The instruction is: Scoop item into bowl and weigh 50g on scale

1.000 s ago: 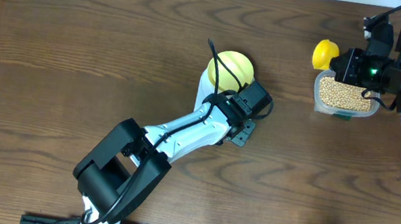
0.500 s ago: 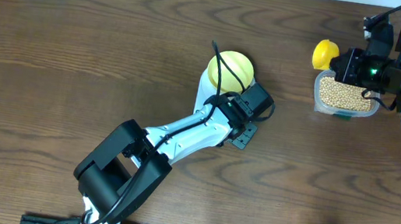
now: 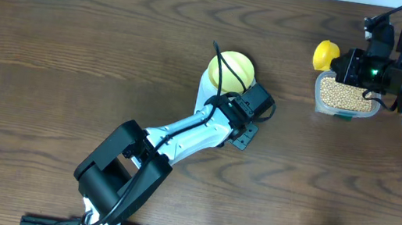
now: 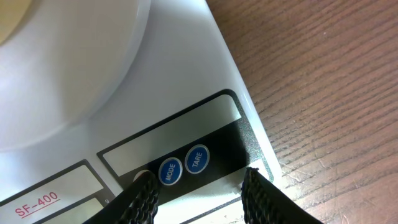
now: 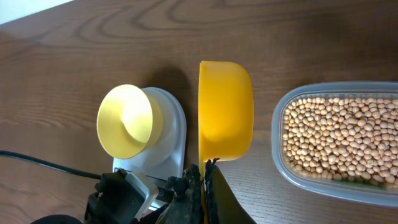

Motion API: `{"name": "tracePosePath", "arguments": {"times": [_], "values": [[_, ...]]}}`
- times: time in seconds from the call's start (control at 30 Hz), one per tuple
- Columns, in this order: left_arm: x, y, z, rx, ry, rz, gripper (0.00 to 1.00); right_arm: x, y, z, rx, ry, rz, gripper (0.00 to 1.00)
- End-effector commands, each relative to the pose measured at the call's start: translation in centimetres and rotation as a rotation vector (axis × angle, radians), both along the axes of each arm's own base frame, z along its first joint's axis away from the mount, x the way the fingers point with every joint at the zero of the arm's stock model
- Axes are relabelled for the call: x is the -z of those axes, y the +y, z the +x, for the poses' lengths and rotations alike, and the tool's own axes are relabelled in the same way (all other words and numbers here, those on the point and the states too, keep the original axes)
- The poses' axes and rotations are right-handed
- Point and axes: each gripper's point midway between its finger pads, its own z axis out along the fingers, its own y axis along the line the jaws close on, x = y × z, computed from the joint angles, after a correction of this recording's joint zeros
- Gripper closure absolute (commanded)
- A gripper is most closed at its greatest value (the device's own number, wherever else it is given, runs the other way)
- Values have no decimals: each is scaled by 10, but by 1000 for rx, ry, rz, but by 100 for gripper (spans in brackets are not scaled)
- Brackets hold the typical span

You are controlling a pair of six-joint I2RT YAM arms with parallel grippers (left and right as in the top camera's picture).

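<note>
Nothing visibly shifts from 1 second ago: mid-frame the left tool (image 4: 199, 185) hangs, fingers apart, over the buttons (image 4: 184, 165) of the scale (image 4: 186, 74) carrying the bowl (image 3: 232, 68), while upper right the right tool (image 5: 204, 186) stays clamped on the yellow spoon (image 5: 225, 109) beside the tub (image 3: 320, 104) of beans (image 3: 343, 94).

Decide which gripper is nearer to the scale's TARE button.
Left. The left gripper is at the scale, its fingers open right by the TARE button. The right gripper is far off, shut on the yellow spoon beside the tub of beans.
</note>
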Motion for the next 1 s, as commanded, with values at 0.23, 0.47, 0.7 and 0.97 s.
{"name": "tracePosePath", "arguments": {"times": [0.23, 0.47, 0.7, 0.97], "values": [[13, 4, -6, 15, 16, 15, 54, -7, 0, 2, -13, -25, -11, 99], [15, 8, -5, 7, 20, 18, 54, -7, 0, 1, -13, -23, -11, 99], [18, 18, 0, -43, 29, 16, 54, -7, 0, 1, -16, -25, -13, 99], [18, 18, 0, -45, 30, 16, 54, -7, 0, 1, -16, -25, -13, 99]]}}
